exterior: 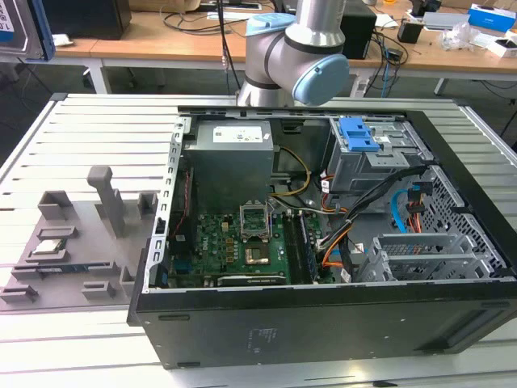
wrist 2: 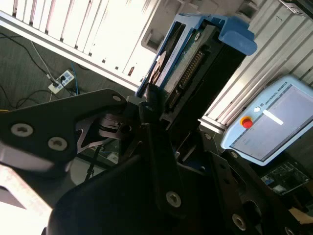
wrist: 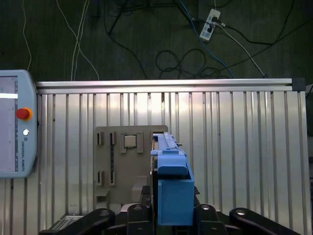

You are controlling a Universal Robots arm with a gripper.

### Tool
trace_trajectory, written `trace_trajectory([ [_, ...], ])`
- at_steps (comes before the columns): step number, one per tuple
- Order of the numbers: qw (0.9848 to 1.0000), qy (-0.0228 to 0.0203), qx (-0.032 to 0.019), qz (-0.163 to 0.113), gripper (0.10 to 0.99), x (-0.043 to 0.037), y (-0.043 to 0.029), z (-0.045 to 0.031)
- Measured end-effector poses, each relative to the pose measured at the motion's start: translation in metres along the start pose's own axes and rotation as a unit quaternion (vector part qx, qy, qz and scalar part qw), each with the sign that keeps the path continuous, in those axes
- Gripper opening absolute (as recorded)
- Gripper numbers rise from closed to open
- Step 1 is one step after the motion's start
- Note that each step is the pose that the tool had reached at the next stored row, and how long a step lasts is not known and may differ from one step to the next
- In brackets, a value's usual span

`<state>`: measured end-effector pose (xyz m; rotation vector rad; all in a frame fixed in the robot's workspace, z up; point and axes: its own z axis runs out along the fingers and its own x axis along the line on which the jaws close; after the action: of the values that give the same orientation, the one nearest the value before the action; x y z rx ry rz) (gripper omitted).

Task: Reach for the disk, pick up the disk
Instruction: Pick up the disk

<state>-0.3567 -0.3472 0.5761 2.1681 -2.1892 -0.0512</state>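
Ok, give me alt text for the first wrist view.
The pincer holds the blue-framed disk edge-on above a ribbed metal table. Below it lies a grey fixture tray with a small silvery chip; a teach pendant sits at the table's edge.

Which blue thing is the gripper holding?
The blue-framed disk, clamped in the gripper above the table; the other blue piece sits in the computer case.

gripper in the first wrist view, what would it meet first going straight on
The gripper holds the disk, whose far end would likely touch the gray fixture plate on the slatted table first; depth is unclear.
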Motion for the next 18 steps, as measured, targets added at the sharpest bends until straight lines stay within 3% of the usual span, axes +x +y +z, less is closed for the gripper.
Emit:
trace_trajectory([
  [4,1.0,0.0,-0.0006,0.0,0.361,0.0001,0.0,-0.0048],
  [10,1.0,0.0,-0.0006,0.0,0.361,0.0002,-0.0015,-0.005],
  [13,1.0,0.0,-0.0007,0.0,0.361,0.0001,-0.0075,-0.0054],
  [18,1.0,0.0,-0.0006,0.0,0.361,-0.0001,-0.0247,-0.0065],
])
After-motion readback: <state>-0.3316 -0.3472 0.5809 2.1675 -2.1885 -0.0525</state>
